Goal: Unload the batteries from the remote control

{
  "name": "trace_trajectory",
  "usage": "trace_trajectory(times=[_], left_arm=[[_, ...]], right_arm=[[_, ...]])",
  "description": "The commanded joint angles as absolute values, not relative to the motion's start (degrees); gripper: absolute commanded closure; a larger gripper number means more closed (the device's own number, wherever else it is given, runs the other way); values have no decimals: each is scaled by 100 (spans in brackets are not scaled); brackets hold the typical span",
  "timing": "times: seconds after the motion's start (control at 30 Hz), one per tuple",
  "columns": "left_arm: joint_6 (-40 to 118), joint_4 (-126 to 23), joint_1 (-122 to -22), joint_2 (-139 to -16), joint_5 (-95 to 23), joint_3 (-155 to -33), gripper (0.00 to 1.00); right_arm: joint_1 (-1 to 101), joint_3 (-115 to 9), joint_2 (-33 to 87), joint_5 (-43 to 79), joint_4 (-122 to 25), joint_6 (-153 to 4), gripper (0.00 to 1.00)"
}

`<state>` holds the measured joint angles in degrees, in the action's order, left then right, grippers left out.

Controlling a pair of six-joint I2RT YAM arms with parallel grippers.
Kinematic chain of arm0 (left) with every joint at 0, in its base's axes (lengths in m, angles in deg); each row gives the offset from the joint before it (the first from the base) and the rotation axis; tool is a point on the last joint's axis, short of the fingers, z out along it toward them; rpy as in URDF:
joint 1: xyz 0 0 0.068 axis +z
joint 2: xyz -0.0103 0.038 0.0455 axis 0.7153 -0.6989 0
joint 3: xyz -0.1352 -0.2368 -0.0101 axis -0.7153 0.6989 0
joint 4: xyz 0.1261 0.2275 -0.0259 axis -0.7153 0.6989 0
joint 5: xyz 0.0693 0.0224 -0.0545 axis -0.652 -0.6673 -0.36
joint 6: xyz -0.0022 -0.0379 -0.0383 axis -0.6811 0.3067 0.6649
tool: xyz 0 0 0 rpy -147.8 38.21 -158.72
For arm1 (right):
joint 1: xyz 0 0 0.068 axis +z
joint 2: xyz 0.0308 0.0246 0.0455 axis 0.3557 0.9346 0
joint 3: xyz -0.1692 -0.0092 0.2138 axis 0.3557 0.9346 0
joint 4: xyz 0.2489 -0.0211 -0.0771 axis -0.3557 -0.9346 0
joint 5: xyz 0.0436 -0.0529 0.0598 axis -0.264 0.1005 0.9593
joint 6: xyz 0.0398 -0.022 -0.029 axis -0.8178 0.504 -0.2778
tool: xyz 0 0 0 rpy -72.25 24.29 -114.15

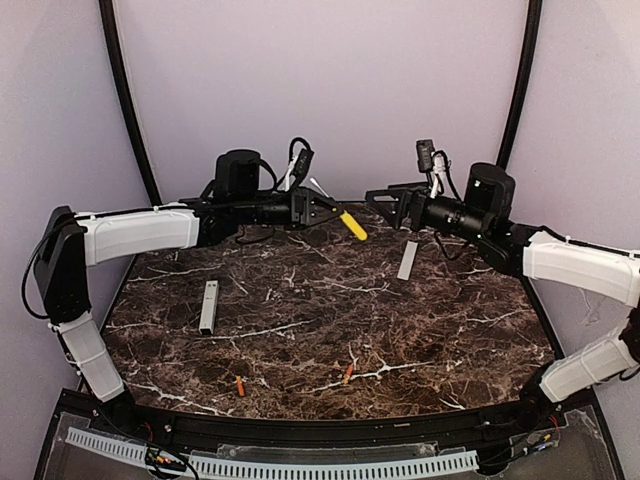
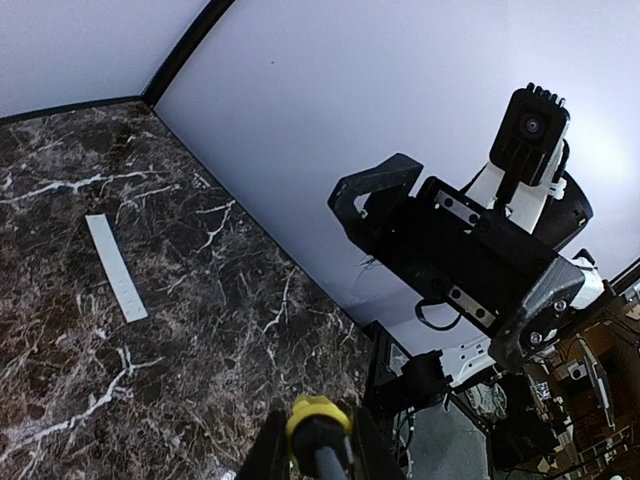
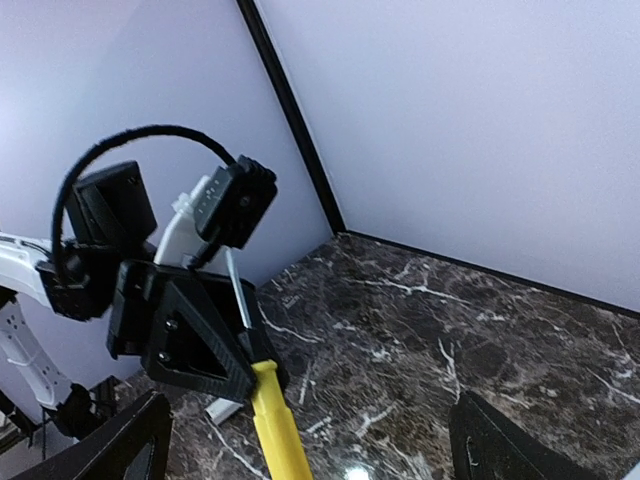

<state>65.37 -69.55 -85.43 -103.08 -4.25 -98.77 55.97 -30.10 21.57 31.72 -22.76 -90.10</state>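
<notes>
My left gripper (image 1: 335, 210) is clamped on the yellow screwdriver (image 1: 352, 225) above the table (image 1: 450, 330); right gripper (image 1: 385, 208) gapes wide, facing it.

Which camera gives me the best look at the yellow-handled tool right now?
Right wrist: the yellow-handled tool is close, handle and thin shaft both visible. Top external shows it whole but small; left wrist only the handle's end and part of the shaft.

Orange batteries (image 1: 240, 385); white remote control (image 1: 208, 306); dark white-veined table (image 1: 450, 330); yellow tool handle (image 1: 353, 225).

Robot test booth (lab-like), plain walls (image 1: 320, 90), marble tabletop (image 1: 300, 290)
</notes>
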Motion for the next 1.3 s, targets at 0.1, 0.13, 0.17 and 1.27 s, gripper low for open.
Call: trace_trajectory(times=[0.1,0.13,0.17,1.27], left_arm=[[5288,-3434,-8557,-9930,-1429,-10802,100],[5202,-3182,-8557,-9956,-1587,-10853,100],[5044,-2734,-8557,-9970,-1654,-10930,100],[4147,1559,-7949,-12218,-4196,-12140,97]], right_arm=[[5460,-3009,1938,1976,-4346,-8144,5],[5452,-3023,1943,1954,-4458,-8128,5],[5451,-3044,1952,1952,-4556,-8111,5],[5456,-2889,2244,2079,-4752,-7965,6]])
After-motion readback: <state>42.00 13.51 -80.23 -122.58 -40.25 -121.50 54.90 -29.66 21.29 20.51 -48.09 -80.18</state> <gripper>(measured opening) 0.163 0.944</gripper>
